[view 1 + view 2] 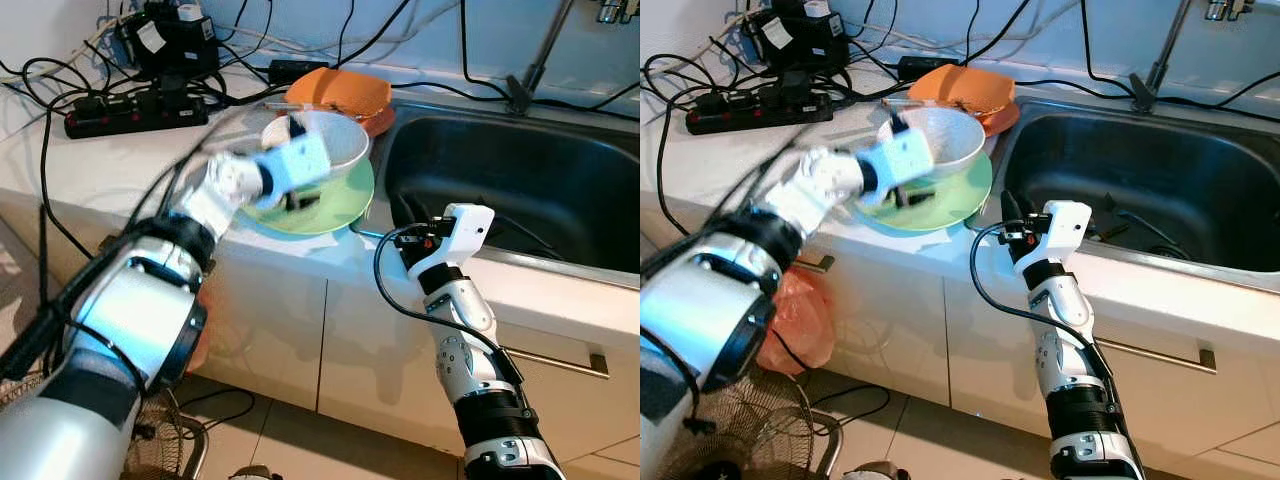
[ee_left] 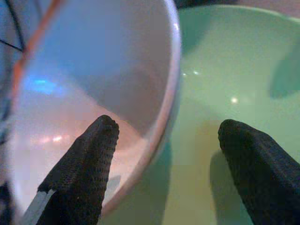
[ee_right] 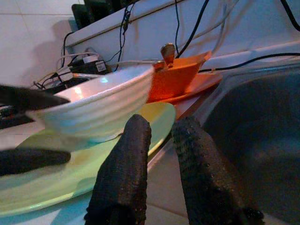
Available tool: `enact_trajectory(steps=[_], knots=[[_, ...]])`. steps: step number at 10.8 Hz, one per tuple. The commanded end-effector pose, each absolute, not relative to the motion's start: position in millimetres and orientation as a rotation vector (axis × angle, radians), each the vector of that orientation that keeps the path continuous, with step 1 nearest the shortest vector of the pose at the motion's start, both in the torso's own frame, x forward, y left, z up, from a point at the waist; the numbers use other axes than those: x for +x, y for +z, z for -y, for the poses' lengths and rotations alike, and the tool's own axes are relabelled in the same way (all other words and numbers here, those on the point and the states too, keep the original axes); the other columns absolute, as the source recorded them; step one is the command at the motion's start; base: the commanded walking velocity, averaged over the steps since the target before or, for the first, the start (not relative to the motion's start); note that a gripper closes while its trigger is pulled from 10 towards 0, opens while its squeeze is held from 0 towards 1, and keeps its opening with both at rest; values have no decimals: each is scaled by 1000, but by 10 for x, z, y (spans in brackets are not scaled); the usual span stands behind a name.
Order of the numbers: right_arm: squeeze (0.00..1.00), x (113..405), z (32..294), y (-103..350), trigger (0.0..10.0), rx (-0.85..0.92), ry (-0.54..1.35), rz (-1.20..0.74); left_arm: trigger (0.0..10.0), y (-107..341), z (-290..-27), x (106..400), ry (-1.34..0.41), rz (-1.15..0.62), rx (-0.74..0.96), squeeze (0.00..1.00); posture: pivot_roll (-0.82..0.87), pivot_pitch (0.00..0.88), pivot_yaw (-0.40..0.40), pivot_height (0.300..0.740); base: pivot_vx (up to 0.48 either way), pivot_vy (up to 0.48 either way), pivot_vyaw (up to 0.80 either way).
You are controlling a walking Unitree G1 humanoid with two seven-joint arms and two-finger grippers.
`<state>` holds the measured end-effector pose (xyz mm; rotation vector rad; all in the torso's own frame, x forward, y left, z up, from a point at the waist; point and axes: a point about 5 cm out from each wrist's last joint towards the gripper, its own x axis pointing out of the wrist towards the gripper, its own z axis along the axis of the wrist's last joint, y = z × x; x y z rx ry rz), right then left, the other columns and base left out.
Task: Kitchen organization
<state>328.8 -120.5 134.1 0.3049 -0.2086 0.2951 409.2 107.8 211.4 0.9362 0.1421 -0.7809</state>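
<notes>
Straddling the rim of the white bowl (image 2: 93, 89), the left gripper (image 2: 164, 154) has its fingers spread, one inside, one outside. The bowl rests on the green plate (image 1: 340, 205) on the counter (image 1: 100, 170), beside the sink (image 1: 520, 180). From the right wrist, the right gripper (image 3: 159, 150), fingers nearly together, shows the bowl's base resting on the plate.

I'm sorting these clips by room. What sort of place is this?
Most likely a home kitchen: a steel sink set into a white counter over cupboards, with a white bowl, a green plate and orange dishes beside it.
</notes>
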Motion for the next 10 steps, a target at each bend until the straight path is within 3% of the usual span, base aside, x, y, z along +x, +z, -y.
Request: enact_trajectory(steps=[1, 3, 4, 5, 10], knots=[[0, 3264, 1220, 1285, 10000, 304, 283, 191, 10000, 1966, -1067, 4051, -831, -207, 936, 0, 133, 19, 41, 740, 0, 0, 0], [0, 3263, 1217, 1283, 10000, 306, 286, 189, 10000, 1919, -1054, 4033, -849, -207, 947, 0, 140, 18, 36, 740, 0, 0, 0], [0, 3264, 1208, 1286, 10000, 307, 289, 189, 4667, 1969, -1047, 4050, -824, -175, 948, 0, 143, 16, 35, 740, 0, 0, 0], [0, 3266, 1208, 1287, 10000, 309, 289, 189, 0, 2025, -1040, 4066, -803, -144, 949, 0, 145, 16, 33, 740, 0, 0, 0], [0, 3280, 1218, 1280, 10000, 312, 281, 184, 0, 1994, -1043, 4067, -754, -92, 1022, 0, 152, 24, 26, 740, 0, 0, 0]])
